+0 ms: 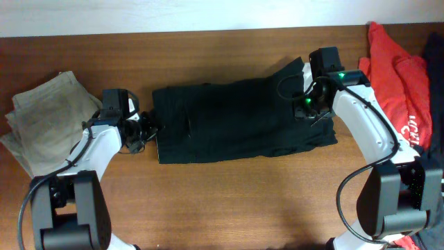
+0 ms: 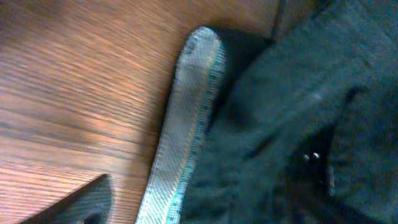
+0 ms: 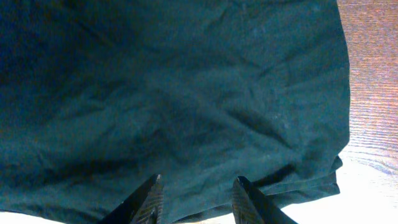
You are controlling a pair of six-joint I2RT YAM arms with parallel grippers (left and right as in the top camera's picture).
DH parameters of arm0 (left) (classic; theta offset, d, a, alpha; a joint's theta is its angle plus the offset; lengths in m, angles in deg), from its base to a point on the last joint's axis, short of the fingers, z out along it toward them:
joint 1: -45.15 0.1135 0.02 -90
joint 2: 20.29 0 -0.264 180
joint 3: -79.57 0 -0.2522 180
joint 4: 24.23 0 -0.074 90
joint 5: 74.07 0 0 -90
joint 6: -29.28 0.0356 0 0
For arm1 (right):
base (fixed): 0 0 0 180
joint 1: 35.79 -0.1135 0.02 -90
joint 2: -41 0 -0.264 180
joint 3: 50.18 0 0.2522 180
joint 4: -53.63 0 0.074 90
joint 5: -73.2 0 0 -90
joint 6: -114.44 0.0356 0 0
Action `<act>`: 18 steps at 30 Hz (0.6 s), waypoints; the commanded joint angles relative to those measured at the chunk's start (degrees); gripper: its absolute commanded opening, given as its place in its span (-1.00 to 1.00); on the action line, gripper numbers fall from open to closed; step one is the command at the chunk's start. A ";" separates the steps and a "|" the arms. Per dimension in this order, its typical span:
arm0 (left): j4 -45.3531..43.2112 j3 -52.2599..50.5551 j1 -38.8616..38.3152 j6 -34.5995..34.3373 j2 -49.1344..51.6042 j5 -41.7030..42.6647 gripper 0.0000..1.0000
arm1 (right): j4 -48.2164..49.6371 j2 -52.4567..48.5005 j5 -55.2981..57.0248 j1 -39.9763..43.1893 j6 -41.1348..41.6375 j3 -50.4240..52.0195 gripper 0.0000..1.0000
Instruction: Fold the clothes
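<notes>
The right gripper [image 3: 196,208] has its two dark fingers [image 3: 148,202] parted, with a plain gap between them and nothing caught in it. It is poised over the right-hand part of the plain black shorts-like cloth garment [image 1: 236,121]. I cannot tell whether the tips touch the cloth. The creased fabric fills nearly the whole right wrist view, and only at the right side does it give way to the brown wooden table [image 1: 229,201].

The left gripper [image 1: 144,129] is at the garment's opposite, left edge. Only one dark fingertip [image 2: 81,204] shows in its own camera, but the gripper is wide open and does not have hold of any cloth. Just beside it, the pale grey inner waistband [image 2: 186,124] shows as a stitched strip along the black cloth, lying on the wood.

The garment lies spread lengthwise across the middle of the table. A crumpled pair of khaki trousers [image 1: 45,121] lies at the left end, apart from it. A red top with white lettering [image 1: 395,76] lies at the right end.
</notes>
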 commanded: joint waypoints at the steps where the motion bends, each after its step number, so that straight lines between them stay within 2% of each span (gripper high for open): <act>1: -0.72 -0.37 0.28 -3.41 3.67 -5.46 0.93 | -0.20 0.81 -0.96 -0.57 -0.17 -0.42 -0.18; 4: -2.93 -0.37 -0.11 -3.37 8.98 0.35 0.94 | -0.17 0.81 -1.18 -0.57 -0.17 -0.42 -0.18; 5: -3.15 -0.37 -0.37 -3.34 10.38 2.71 0.86 | -0.17 0.81 -1.18 -0.57 -0.17 -0.42 -0.18; 6: -3.30 -0.37 -1.09 -3.32 12.04 5.03 0.57 | -0.17 0.81 -1.18 -0.57 -0.17 -0.42 -0.18; 7: -3.50 -0.37 -1.84 -3.28 13.03 6.51 0.40 | -0.15 0.81 -1.18 -0.57 -0.17 -0.42 -0.18; 11: -4.61 -0.35 -4.66 -2.89 14.03 8.26 -0.96 | -0.15 0.81 -1.18 -0.57 -0.17 -0.42 -0.18; 14: -2.69 0.81 -3.63 0.48 13.44 8.17 -0.99 | 0.22 0.81 -2.89 -0.57 -0.57 -0.42 -0.22; 18: 14.80 8.85 -0.42 6.62 9.81 8.02 -0.99 | 2.73 0.42 -13.42 -1.18 -5.77 -0.42 -0.82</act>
